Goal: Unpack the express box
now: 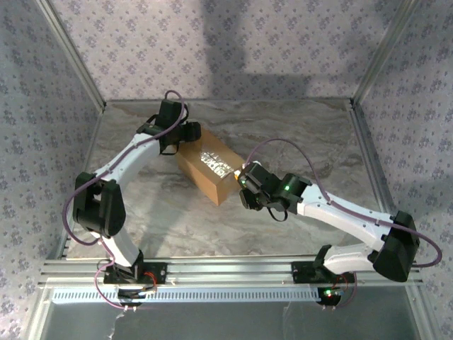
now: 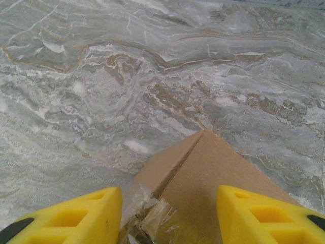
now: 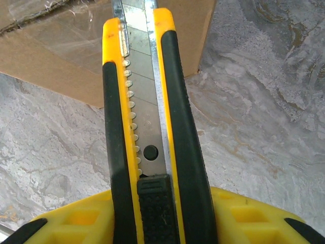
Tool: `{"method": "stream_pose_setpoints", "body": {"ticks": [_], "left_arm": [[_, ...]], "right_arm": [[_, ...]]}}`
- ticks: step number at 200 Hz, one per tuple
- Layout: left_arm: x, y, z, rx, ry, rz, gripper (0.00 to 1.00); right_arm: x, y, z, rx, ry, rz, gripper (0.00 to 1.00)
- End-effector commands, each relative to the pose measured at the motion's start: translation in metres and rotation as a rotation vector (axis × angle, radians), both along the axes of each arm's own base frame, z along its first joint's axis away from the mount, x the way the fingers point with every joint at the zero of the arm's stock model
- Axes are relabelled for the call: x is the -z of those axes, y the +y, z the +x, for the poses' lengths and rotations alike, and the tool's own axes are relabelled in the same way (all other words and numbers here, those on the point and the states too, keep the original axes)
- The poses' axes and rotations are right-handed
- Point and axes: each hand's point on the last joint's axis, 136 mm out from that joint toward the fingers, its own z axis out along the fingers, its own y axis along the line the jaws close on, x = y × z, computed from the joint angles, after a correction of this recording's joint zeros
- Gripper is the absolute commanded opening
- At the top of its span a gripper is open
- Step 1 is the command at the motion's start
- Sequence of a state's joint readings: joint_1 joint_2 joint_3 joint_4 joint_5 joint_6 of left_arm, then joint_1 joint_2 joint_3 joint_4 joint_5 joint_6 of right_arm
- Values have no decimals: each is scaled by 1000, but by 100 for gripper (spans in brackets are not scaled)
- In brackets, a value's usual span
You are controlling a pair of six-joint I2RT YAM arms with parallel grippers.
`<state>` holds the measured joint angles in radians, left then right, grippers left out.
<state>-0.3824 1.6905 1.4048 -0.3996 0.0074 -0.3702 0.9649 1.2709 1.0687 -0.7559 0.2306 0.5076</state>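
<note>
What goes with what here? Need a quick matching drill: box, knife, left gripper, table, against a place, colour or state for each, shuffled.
Things:
1. box
2. knife
3. left gripper
4. table

Place, colour or state:
A. grey, marbled
B. held in the right gripper
C. above one end of the box
D. brown, clear tape along the seam

Pairs: 1-D, 2-B, 3-C, 4-A
</note>
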Motion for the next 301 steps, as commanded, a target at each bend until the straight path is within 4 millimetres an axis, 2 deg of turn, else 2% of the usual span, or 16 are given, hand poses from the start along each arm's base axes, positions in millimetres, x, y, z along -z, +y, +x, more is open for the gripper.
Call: {"method": "stream_pose_setpoints", "body": {"ticks": [1, 76, 107, 136, 155, 214, 253, 301], "left_arm": [[-4, 20, -5, -80, 49, -9, 54], [-41, 54, -3, -179, -37, -38, 56], [-58, 69, -16, -216, -70, -54, 56], [-68, 75, -40, -223, -75, -78, 55], [-64, 77, -62, -221, -50, -110, 55], [-28, 65, -130, -141, 44, -151, 54], [-8, 41, -163, -82, 88, -193, 54], [7, 3, -185, -31, 62, -280, 53]], "right_arm": [[-17, 3, 6, 23, -47, 27, 0], [-18, 2, 4, 30, -48, 26, 0], [-17, 2, 3, 32, -48, 27, 0], [-17, 2, 3, 36, -48, 28, 0], [-18, 3, 3, 41, -50, 32, 0], [-16, 2, 4, 61, -52, 33, 0], [-16, 3, 6, 74, -56, 39, 0], [-14, 3, 6, 85, -58, 41, 0]]}}
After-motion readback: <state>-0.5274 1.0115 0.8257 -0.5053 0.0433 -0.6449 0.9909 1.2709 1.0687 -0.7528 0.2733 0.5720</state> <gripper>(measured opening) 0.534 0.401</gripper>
